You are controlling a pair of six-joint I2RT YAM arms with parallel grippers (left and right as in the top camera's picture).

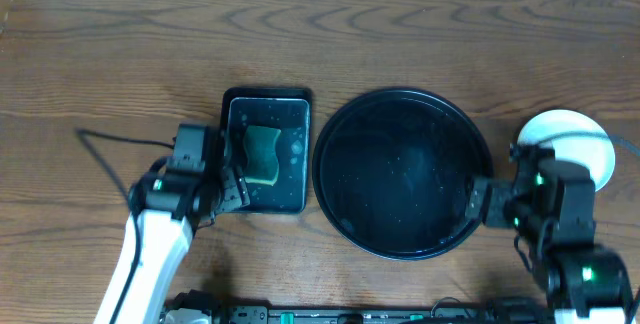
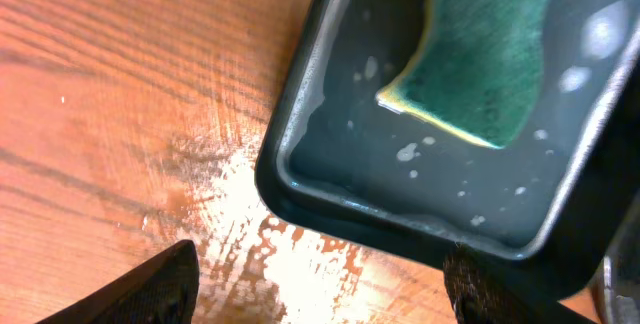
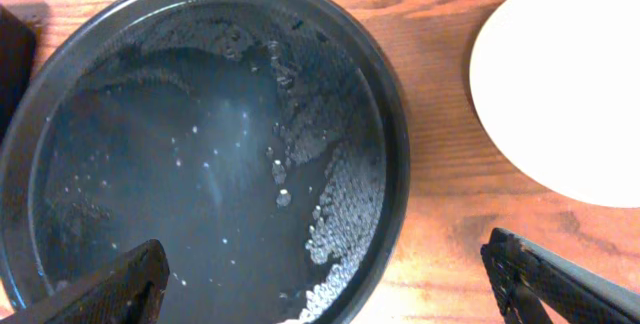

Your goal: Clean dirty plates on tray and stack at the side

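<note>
The round black tray [image 1: 400, 94] sits mid-table, wet, with beads of foam and no plate on it. In the right wrist view the tray [image 3: 200, 164] fills the left side. A white plate [image 1: 568, 132] lies on the table to its right, partly behind my right arm; its clean face [image 3: 570, 84] shows no stain. My right gripper [image 1: 480, 204] [image 3: 330, 289] is open and empty, straddling the tray's right rim. My left gripper [image 1: 236, 179] [image 2: 320, 294] is open and empty at the left edge of the small rectangular tray.
The small rectangular black tray [image 1: 266, 104] [image 2: 300, 164] holds soapy water and a green sponge [image 1: 263, 154] [image 2: 485, 54]. A black cable [image 1: 110, 142] trails over the table on the left. Wet patches [image 2: 260, 254] shine on the wood under the left gripper.
</note>
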